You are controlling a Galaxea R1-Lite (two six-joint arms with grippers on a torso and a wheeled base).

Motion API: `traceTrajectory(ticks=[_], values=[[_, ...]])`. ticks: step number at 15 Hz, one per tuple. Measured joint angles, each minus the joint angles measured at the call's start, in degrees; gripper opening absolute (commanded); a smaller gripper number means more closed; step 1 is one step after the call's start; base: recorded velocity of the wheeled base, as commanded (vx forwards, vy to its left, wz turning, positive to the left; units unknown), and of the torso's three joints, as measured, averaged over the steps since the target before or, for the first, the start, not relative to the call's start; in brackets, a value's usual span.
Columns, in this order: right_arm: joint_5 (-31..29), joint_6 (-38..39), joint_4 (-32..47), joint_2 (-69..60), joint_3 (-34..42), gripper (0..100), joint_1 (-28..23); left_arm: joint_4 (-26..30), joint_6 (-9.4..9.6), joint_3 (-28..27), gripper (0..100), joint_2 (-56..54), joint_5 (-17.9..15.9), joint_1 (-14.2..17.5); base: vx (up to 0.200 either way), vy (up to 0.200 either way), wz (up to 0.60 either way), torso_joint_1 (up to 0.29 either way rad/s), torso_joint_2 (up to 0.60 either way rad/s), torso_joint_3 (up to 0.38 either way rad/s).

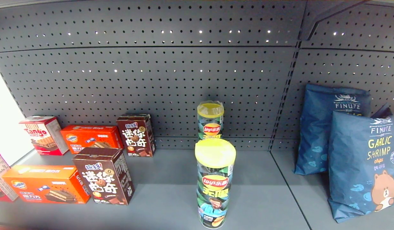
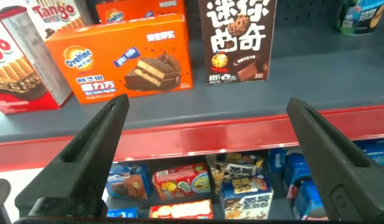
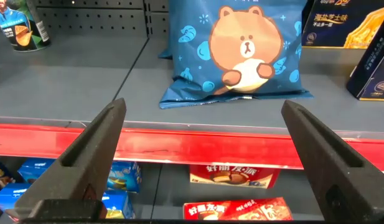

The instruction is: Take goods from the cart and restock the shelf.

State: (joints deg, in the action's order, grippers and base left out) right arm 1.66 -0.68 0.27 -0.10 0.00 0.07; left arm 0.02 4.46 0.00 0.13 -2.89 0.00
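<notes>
With the left gripper point(image 2: 207, 102) and right gripper point(image 3: 203, 104) both spread and empty before the grey metal shelf point(image 1: 171, 191), where two yellow-lidded chip cans point(image 1: 215, 182) are lined up, further goods are best gripped mid-body and set upright.

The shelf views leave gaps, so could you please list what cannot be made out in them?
- Rear chip can, head view: lower part hidden behind the front chip can.
- Rear blue bag, head view: one side covered by the front blue bag.
- Red-and-white box, head view: cut off by the left edge.
- Lower-shelf goods, left wrist view: partly hidden by the open left gripper.
</notes>
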Motion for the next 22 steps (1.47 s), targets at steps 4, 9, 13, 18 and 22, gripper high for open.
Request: traceTrajectory(ticks=[4,9,13,18,22], values=[[-0.02,0.00,0.00,0.02,0.00,100,-0.02,-0.02,-3.07,0.00,100,-0.02,0.07,0.00,0.000,0.000,0.00,0.000,0.00,0.000],[-0.02,0.02,-0.05,0.02,0.00,100,0.02,-0.10,-3.24,0.00,100,-0.04,0.16,0.00,-0.040,0.000,0.00,0.000,0.00,0.000],[0.00,0.02,0.06,0.02,0.00,100,0.00,-0.02,-3.02,0.00,100,-0.04,0.02,0.00,0.000,0.100,0.00,0.000,0.00,0.000],[-0.02,0.04,0.02,0.02,0.00,100,0.02,-0.02,-3.07,0.00,100,-0.09,0.07,0.00,0.000,0.000,0.00,0.000,0.00,0.000],[-0.02,0.04,0.09,0.02,0.00,100,0.02,-0.02,-3.13,0.00,100,-0.11,0.10,0.00,0.000,0.000,0.00,0.000,0.00,0.000]])
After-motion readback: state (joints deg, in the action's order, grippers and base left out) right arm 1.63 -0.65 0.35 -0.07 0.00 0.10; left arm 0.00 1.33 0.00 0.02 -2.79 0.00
